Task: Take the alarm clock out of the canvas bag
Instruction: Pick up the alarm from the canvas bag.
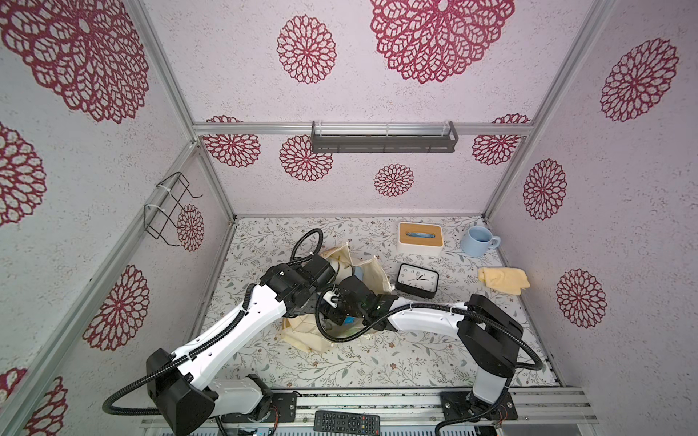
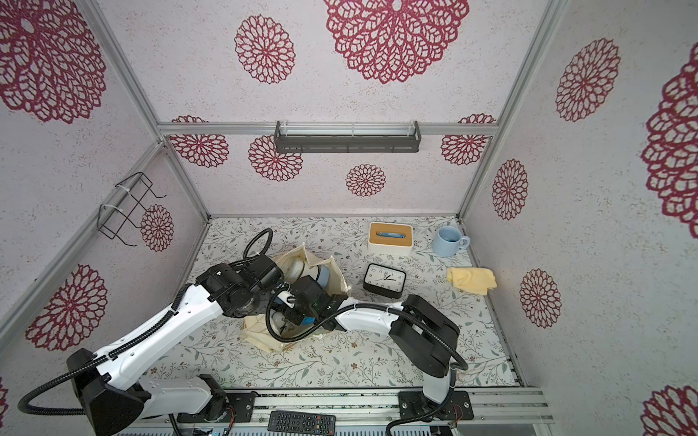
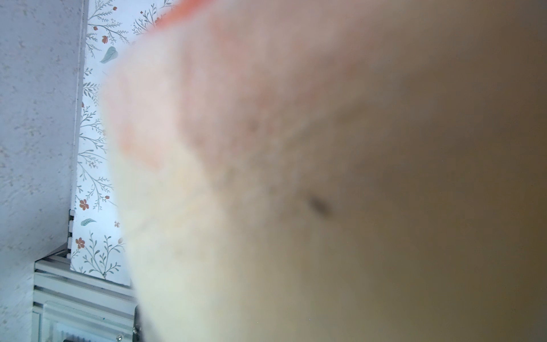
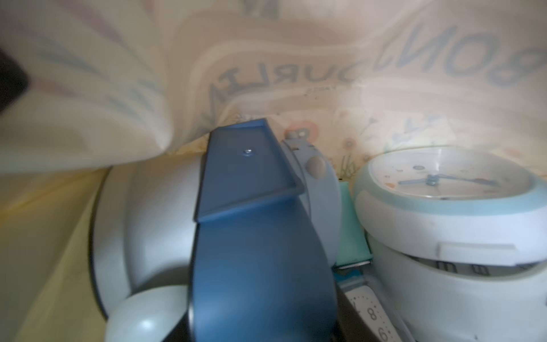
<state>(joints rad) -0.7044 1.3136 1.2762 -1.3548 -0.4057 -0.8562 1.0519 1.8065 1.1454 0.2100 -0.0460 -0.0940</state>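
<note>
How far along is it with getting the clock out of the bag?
One black clock already sits on the table beside the canvas bag. The right gripper is inside it, its fingers closing around a blue clock. Lifting it out is left; a white clock lies beside it.

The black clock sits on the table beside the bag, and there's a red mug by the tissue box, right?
Not quite: the mug is light blue, not red, as both top views show. The rest holds: the black clock sits on the table beside the bag, and the mug is by the tissue box.
</note>
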